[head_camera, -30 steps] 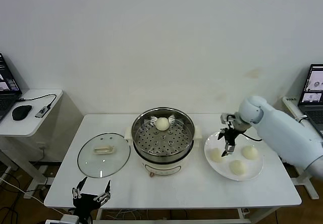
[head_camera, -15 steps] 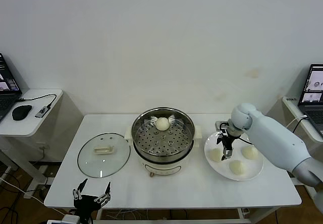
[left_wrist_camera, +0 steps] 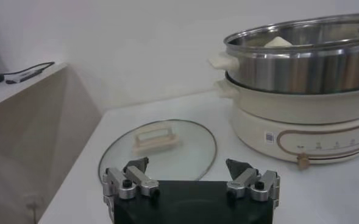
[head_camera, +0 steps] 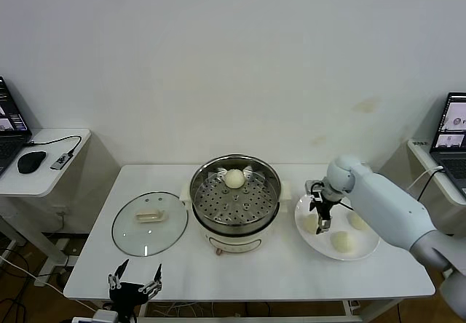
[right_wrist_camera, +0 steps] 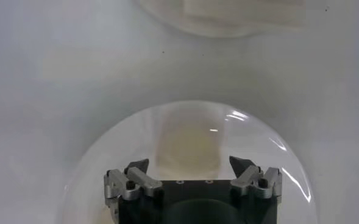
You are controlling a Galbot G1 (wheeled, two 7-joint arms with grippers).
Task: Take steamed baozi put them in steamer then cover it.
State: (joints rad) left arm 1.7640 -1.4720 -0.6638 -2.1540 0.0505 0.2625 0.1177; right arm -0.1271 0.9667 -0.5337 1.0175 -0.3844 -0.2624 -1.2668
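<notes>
The right gripper [head_camera: 321, 217] hangs over the white plate [head_camera: 368, 249], pointing down, with its fingers [right_wrist_camera: 136, 166] spread wide and nothing between them. Directly under the fingertips lies one steamed baozi [head_camera: 312, 223]; in the right wrist view this bun [right_wrist_camera: 194, 143] shows as a pale dome between the two fingers, and whether they already touch it I cannot tell. Two more buns rest on the same plate — one [head_camera: 357, 221] on the side of the fingers away from the steamer, and one [head_camera: 341, 241] toward the front edge of the table [head_camera: 291, 276]. They lie near each other but apart.

The steamer [head_camera: 234, 203] stands just beside the plate, on the inner side of the right fingers. A fourth bun [head_camera: 234, 178] sits on its perforated tray, near the back wall.

The cover [head_camera: 149, 222] lies flat on the table on the other side of the steamer, handle up. The left gripper [head_camera: 135, 283] is parked low at the front edge of the table, its fingers [left_wrist_camera: 136, 165] also wide open and holding nothing — the cover [left_wrist_camera: 158, 149] lies just ahead of the fingertips and the steamer [left_wrist_camera: 301, 91] further ahead to one side.
</notes>
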